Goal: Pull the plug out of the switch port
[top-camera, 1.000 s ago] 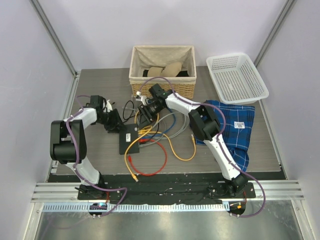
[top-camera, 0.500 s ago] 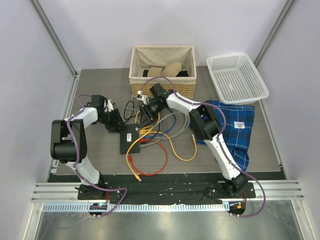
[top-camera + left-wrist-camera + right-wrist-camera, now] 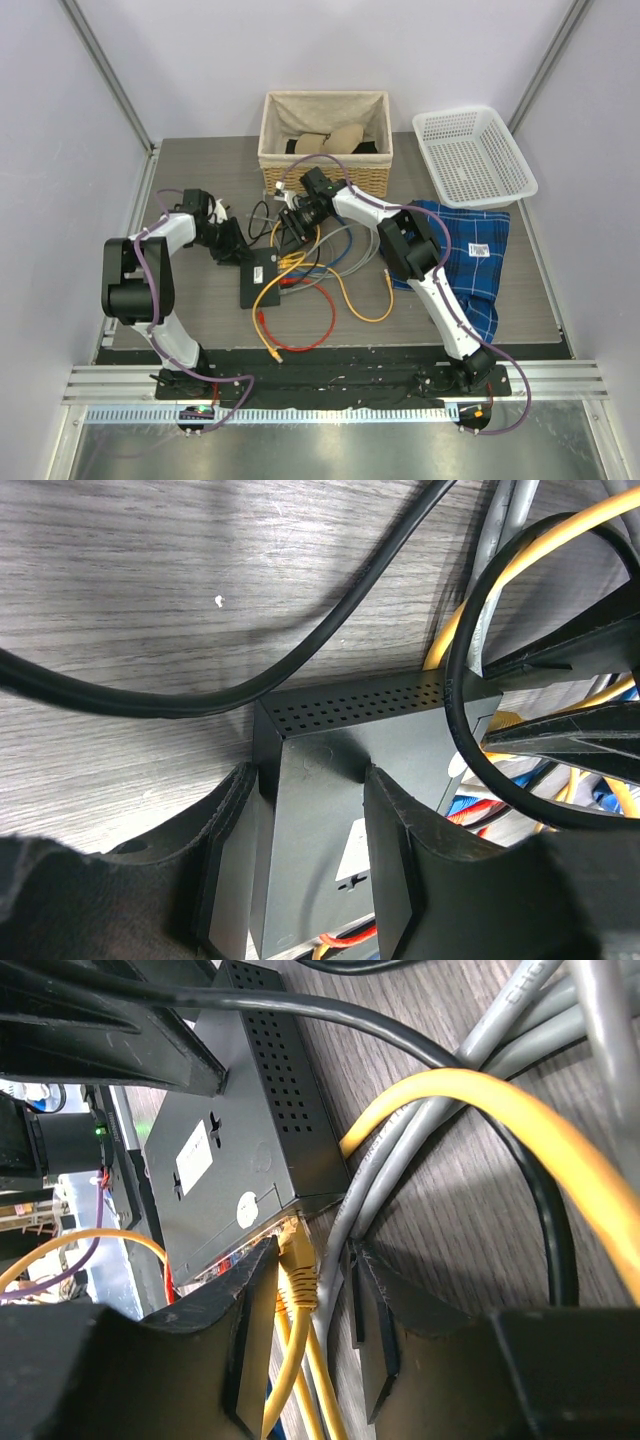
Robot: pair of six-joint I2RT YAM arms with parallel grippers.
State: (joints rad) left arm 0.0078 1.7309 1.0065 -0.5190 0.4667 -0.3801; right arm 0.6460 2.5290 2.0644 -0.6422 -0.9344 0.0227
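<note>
On the grey table (image 3: pixel 450 300) the flat black switch (image 3: pixel 320 810) is found directly under the left gripper (image 3: pixel 312 775), whose fingers are set apart, one at the switch's side edge, one over its top; whether it is clamped cannot be told. The right gripper (image 3: pixel 310 1255) is spread, and the yellow plug (image 3: pixel 298 1268), seated in the switch, is flanked by its fingers.
</note>
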